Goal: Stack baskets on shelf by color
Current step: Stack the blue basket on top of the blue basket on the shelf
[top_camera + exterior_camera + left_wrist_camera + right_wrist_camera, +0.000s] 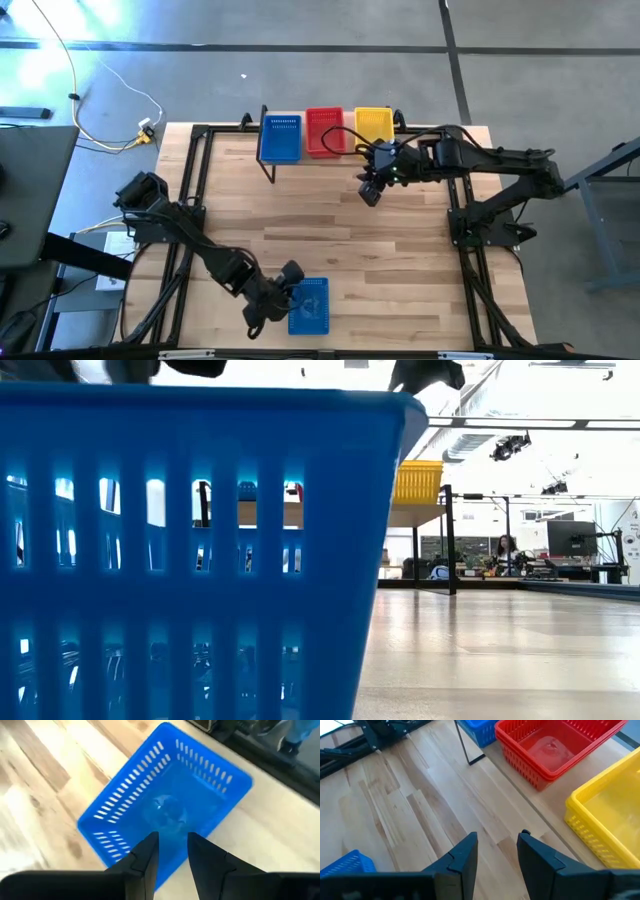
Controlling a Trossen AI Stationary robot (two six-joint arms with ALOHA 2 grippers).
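Observation:
One blue basket [312, 305] [200, 550] [170, 795] rests on its bottom near the table's near edge. My left gripper [288, 277] [173, 840] hovers over one of its corners, fingers a small gap apart. The shelf [330, 155] at the far edge carries a blue stack [280, 138], a red stack [324, 130] [555, 750] and a yellow stack [373, 125] [610, 815]. My right gripper [372, 190] [497, 840] hangs open over bare table just in front of the shelf, below the yellow stack, touching nothing. My left gripper comes down from above at the blue basket's corner [150, 827] nearest the arm, and blue plastic shows in the gap between the fingers. Whether the fingers touch the rim, I cannot tell. The basket sits flat on the table.
Black frame rails [195, 190] run along the table's left and right sides. Bare wood [330, 230] lies between the shelf and the near basket. In the low view a person [505, 545] sits far off in the room behind.

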